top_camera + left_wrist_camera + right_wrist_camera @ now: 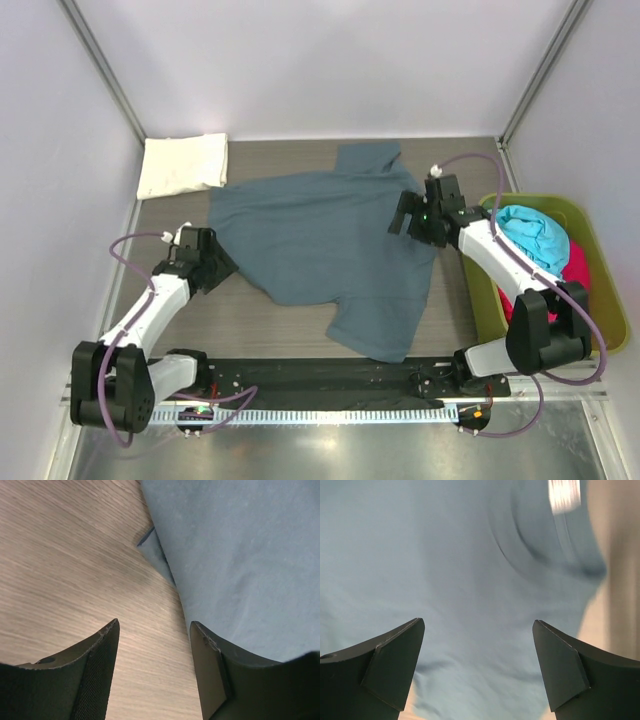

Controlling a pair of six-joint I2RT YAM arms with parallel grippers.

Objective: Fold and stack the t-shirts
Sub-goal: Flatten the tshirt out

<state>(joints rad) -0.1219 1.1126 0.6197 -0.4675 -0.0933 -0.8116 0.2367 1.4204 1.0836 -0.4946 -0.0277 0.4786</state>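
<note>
A dark slate-blue t-shirt [320,240] lies spread out on the wooden table [270,325], one sleeve toward the back and one toward the near edge. My left gripper [220,265] sits low at the shirt's left hem. In the left wrist view this gripper [154,621] is open with only bare wood between its fingers, and the shirt's edge [240,555] runs beside the right finger [212,670]. My right gripper [404,220] hovers open over the shirt's right side. The right wrist view shows it [478,621] wide apart above blue cloth [445,555] near the collar [555,550].
A folded cream-white t-shirt [182,165] lies at the back left corner. An olive-green bin [605,300] stands at the right edge, holding a turquoise t-shirt [530,235] and a pink-red one [577,268]. White walls close in the table at the back and sides.
</note>
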